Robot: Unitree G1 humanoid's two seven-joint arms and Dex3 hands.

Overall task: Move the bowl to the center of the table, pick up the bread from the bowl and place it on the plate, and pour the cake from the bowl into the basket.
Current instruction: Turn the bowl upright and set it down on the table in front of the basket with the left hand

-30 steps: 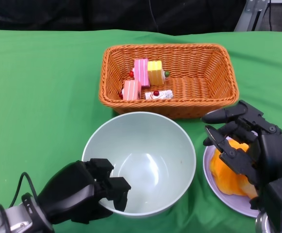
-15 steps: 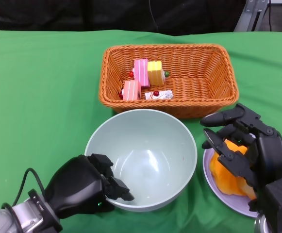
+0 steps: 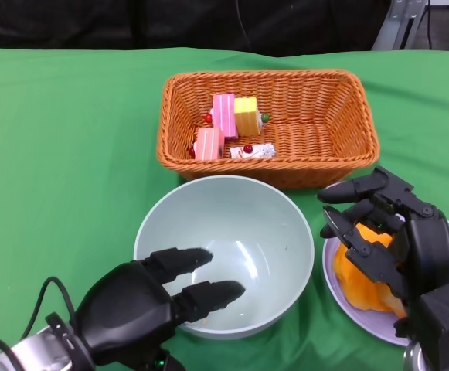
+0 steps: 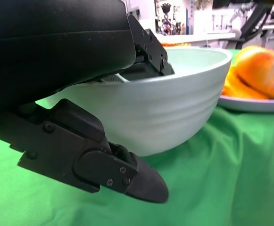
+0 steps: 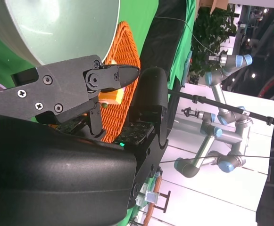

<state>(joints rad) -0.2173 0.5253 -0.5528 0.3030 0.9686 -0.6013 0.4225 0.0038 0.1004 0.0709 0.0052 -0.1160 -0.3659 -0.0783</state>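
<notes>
Left hand point(image 3: 151, 305), fingers spread, straddled the empty bowl point(image 3: 232, 232) rim; right hand point(image 3: 390, 232) slightly open over bread point(image 3: 363, 270). Withdraw slowly, leaving bowl unmoved.

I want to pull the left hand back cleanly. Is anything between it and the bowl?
Nothing visible. The left hand is open at the bowl's near rim, its upper fingers reaching over the rim, another below the wall outside.

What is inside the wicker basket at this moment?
The basket holds small cake pieces, pink and yellow, grouped at one end. The near wall hides a strip of its floor.
</notes>
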